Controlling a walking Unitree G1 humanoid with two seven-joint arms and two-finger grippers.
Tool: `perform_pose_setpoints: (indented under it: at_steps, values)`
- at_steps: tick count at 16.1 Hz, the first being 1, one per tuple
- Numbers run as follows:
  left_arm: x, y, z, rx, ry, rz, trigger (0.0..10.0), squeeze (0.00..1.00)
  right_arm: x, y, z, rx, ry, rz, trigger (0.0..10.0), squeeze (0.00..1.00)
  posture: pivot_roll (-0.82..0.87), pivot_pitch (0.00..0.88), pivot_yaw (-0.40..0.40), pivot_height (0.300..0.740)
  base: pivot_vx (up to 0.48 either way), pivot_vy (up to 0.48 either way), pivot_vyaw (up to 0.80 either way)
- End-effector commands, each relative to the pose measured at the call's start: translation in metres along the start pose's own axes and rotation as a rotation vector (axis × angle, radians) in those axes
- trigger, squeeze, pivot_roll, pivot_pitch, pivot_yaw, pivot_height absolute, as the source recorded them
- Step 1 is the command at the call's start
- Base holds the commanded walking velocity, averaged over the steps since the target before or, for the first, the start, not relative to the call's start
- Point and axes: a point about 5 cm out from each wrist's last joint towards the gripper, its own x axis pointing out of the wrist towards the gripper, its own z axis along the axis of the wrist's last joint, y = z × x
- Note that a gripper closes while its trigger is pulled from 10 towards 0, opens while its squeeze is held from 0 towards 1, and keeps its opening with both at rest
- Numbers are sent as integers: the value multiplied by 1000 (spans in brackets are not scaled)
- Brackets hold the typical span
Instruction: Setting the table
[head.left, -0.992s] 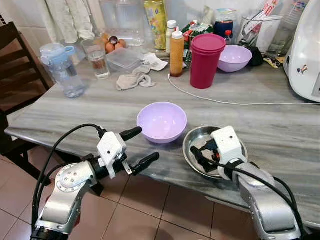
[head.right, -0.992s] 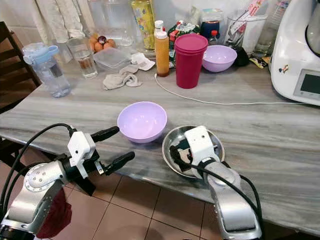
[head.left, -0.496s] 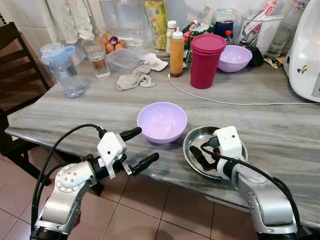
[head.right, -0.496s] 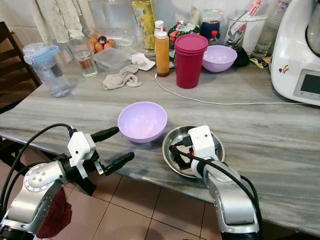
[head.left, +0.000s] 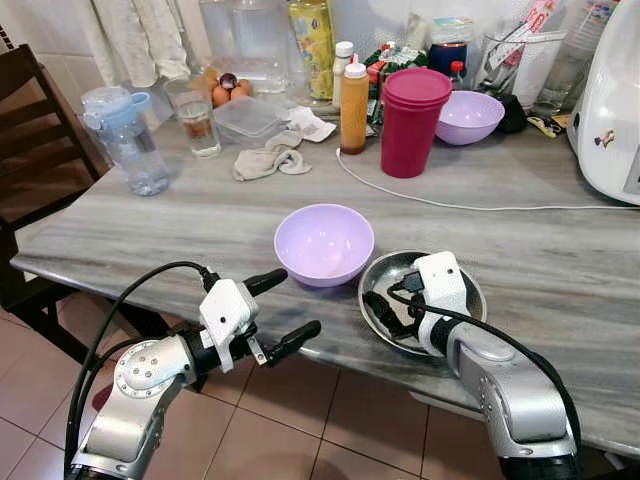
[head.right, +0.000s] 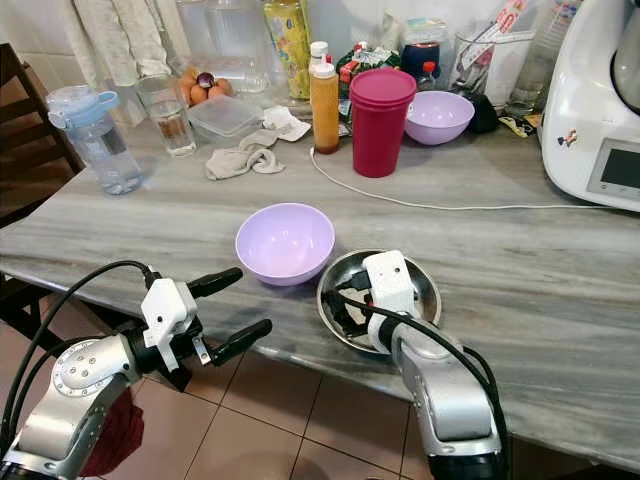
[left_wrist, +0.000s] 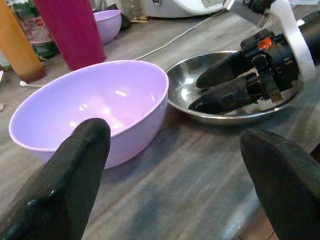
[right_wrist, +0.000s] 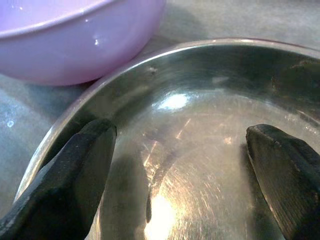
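A lilac bowl (head.left: 324, 243) stands upright near the front edge of the grey wood-grain table (head.left: 180, 230). Just right of it lies a shallow steel plate (head.left: 392, 264), its rim nearly touching the bowl. My right gripper (head.left: 388, 306) is open, with both black fingertips (right_wrist: 65, 180) resting inside the plate (right_wrist: 200, 115) and nothing between them. Off the table's front edge, below and left of the bowl, my left gripper (head.left: 298, 302) is open and points at the bowl (left_wrist: 90, 105) with nothing in it.
At the back of the table stand a magenta tumbler (head.left: 412, 120), a second lilac bowl (head.left: 468, 115), an orange bottle (head.left: 353, 108), a glass (head.left: 197, 122) and a water bottle (head.left: 125, 140). A white cable (head.left: 450, 203) crosses behind the plate. A white appliance (head.left: 610, 110) sits right, a dark chair (head.left: 30, 150) left.
My right gripper has swung left inside the plate, and the plate has slid slightly left toward the lilac bowl. The left arm has dropped a little; its gripper stays open.
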Motion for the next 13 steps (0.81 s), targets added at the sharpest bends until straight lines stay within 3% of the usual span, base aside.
perform_pose_setpoints:
  at_steps: [1,10,13]
  values:
    - [-2,2,-2,8,16,-1,10000,0,3,4,1,1,-2,18,10000,82,-212,74,65,740,0,0,0]
    - [-2,3,-7,4,12,0,10000,0,8,7,4,20,-31,31,10000,82,-213,76,56,740,0,0,0]
    - [-4,6,-8,-12,2,39,10000,0,0,-2,10,23,-92,-11,10000,0,-217,77,57,740,0,0,0]
